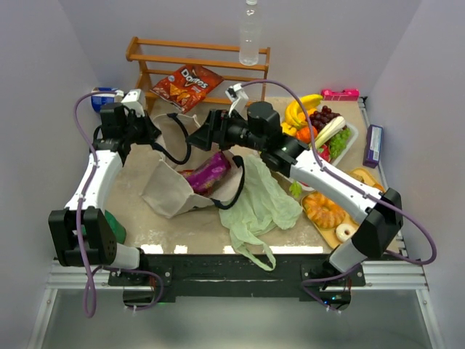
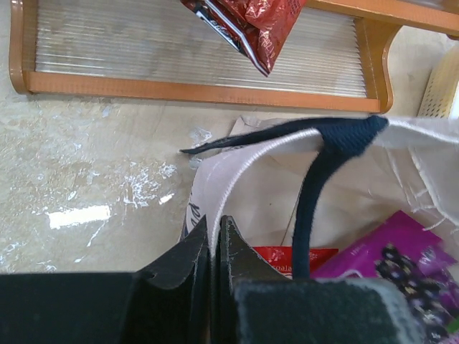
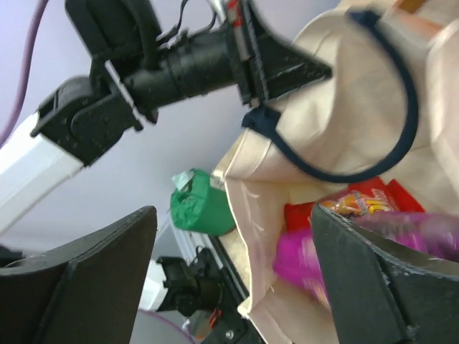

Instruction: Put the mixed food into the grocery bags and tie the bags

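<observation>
Beige surface (image 1: 131,200), rack (image 1: 196,54) beyond. Left fingers (image 2: 205,251) pinched shut on the tote (image 1: 168,190) rim, holding its mouth up. Right fingers (image 1: 204,134) wide apart, empty; purple packet (image 1: 208,173) just below them, inside the tote. Next: lift right straight out, clear of the handle (image 3: 412,107); left grip firm.

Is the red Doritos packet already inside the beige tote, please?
No, the Doritos packet leans against the wooden rack at the back of the table, outside the beige tote.
</observation>
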Robot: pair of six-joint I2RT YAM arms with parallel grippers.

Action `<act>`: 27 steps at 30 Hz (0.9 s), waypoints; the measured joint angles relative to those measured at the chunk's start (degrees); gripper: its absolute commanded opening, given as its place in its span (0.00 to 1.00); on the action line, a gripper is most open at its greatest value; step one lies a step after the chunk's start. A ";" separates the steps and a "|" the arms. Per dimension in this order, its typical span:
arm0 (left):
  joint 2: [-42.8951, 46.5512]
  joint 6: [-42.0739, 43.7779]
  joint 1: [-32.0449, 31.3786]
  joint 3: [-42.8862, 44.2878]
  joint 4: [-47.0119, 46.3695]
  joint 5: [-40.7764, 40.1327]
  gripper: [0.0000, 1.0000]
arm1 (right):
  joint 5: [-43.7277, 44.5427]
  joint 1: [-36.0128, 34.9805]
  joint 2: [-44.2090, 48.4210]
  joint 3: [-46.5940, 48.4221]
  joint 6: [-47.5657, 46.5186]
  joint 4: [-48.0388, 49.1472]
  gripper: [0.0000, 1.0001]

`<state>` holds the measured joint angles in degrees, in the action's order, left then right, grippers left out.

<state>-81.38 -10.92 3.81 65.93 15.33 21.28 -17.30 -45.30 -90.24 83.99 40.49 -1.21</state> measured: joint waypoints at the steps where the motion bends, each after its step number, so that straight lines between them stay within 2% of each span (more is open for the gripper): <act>1: 0.13 0.00 0.00 -0.02 0.02 0.11 0.11 | 1.55 0.11 0.09 1.22 -0.22 -1.03 0.97; 6: 0.42 0.00 -0.02 -0.17 0.17 0.48 0.11 | 9.14 1.99 2.34 4.87 -3.13 -4.68 0.99; 10: 0.42 0.00 -0.02 -0.17 0.15 0.83 0.11 | 12.90 7.50 4.87 7.32 -7.15 -5.35 0.99; 12: 0.42 0.00 -0.02 -0.17 0.15 0.92 0.11 | 14.14 11.19 3.69 11.78 -9.29 -6.03 0.99; 16: 0.42 0.00 -0.02 -0.17 0.15 1.05 0.11 | 16.28 16.20 -5.75 27.43 -14.29 -8.66 0.99; 20: 0.42 0.00 -0.02 -0.17 0.15 1.05 0.11 | 19.43 16.85 -16.81 39.76 -20.11 -11.67 0.99; 23: 0.42 0.00 -0.02 -0.17 0.15 1.09 0.11 | 22.82 16.70 -23.52 44.72 -23.54 -14.10 0.99; 27: 0.42 0.00 -0.02 -0.17 0.15 1.29 0.11 | 26.62 16.83 -28.57 45.62 -26.36 -15.67 0.99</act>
<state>-80.97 -10.92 3.79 65.76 15.49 22.57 9.32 -28.47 -118.80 129.60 14.13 -16.88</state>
